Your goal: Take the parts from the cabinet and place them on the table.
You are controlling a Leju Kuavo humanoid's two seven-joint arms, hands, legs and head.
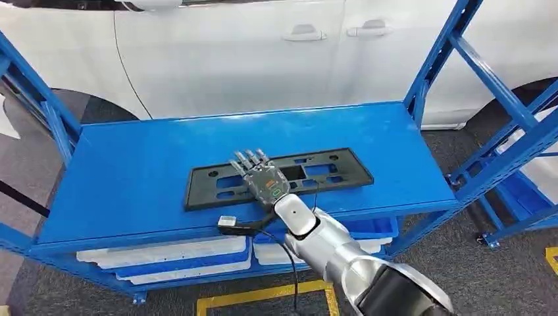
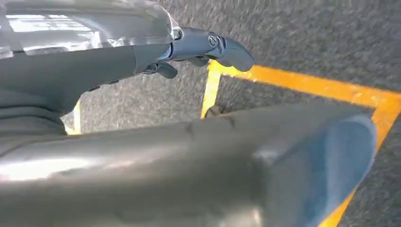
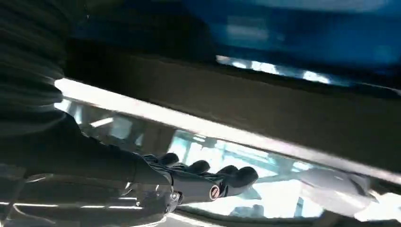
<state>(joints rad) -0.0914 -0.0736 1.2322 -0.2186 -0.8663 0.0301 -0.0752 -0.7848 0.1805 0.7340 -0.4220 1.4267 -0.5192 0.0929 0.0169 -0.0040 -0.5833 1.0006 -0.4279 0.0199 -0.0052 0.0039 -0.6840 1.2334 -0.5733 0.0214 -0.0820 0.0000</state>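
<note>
Right hand (image 1: 260,176) held level above the black part (image 1: 279,176), fingers stretched forward and apart, gripping nothing yet. Left hand (image 2: 208,49) hanging low over grey floor, fingers open, nothing held. Likely to skid or tip off the near edge if dragged without a grip. Flat, long, slotted black plate, lying mid blue table (image 1: 131,171). White car (image 1: 230,46) beyond.
</note>
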